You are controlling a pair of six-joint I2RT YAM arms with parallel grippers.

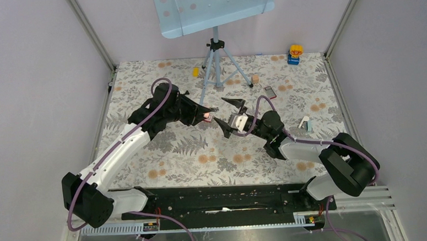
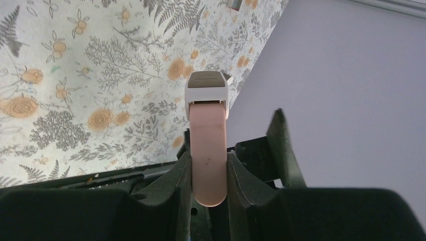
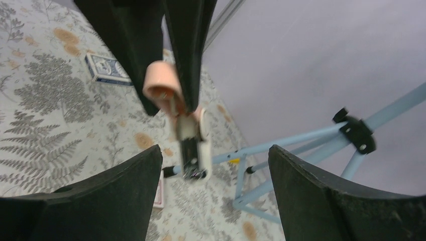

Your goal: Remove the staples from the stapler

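My left gripper [image 2: 208,168] is shut on the stapler [image 2: 208,145], a slim pinkish-brown bar whose pale end [image 2: 207,89] points away from the wrist. From above, the stapler [image 1: 206,116] hangs over the middle of the floral table, and my left gripper [image 1: 204,115] faces my right gripper [image 1: 229,116]. In the right wrist view the stapler [image 3: 177,108] hangs from the left fingers [image 3: 188,50], its pale end holding a dark slot [image 3: 190,153]. My right gripper [image 3: 215,149] stands open just short of that end, with nothing between its fingers. The staples are hidden.
A blue tripod [image 1: 217,65] carrying a pale blue board [image 1: 213,7] stands at the back centre. Nearby lie a red-and-white box [image 1: 270,91], a dark patterned card box [image 3: 108,70], a yellow-and-blue toy [image 1: 294,54], a small yellow piece [image 1: 195,72] and a white-and-teal item [image 1: 307,124].
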